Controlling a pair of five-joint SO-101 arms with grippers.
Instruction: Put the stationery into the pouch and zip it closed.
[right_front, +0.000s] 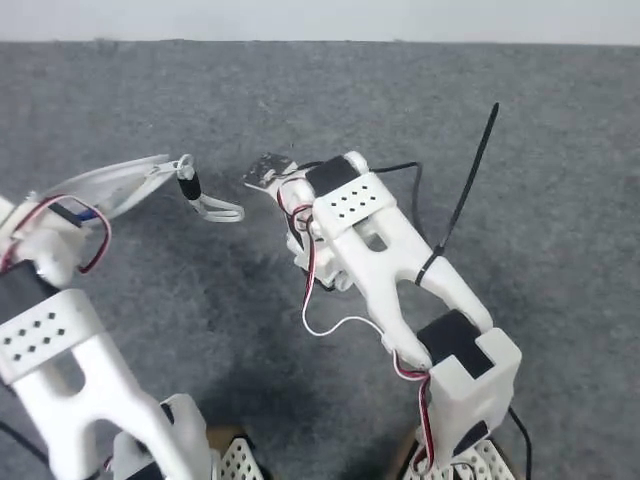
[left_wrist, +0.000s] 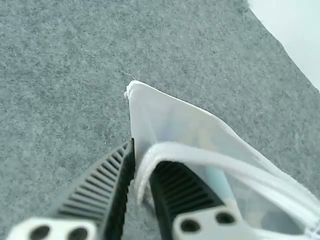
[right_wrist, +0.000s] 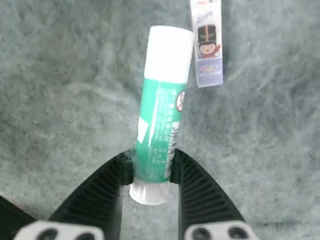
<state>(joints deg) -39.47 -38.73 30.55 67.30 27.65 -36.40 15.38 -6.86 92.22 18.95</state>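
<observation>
When we inspected, the right gripper (right_wrist: 151, 159) was clamped on the base end of the green glue stick (right_wrist: 162, 100), its white cap just beside a small printed eraser (right_wrist: 207, 45) on the grey mat (right_wrist: 60, 75), and the left gripper (left_wrist: 141, 161) was pinched tight on the zip (left_wrist: 210, 156) edge of the translucent pouch (left_wrist: 185, 125), well apart to the left. We rated progress as early: glue stick and eraser not yet in pouch, zip not closed. Pouch contents showed as faint shapes only, its far end was cut off, and we couldn't tell whether the glue stick was lifted.
</observation>
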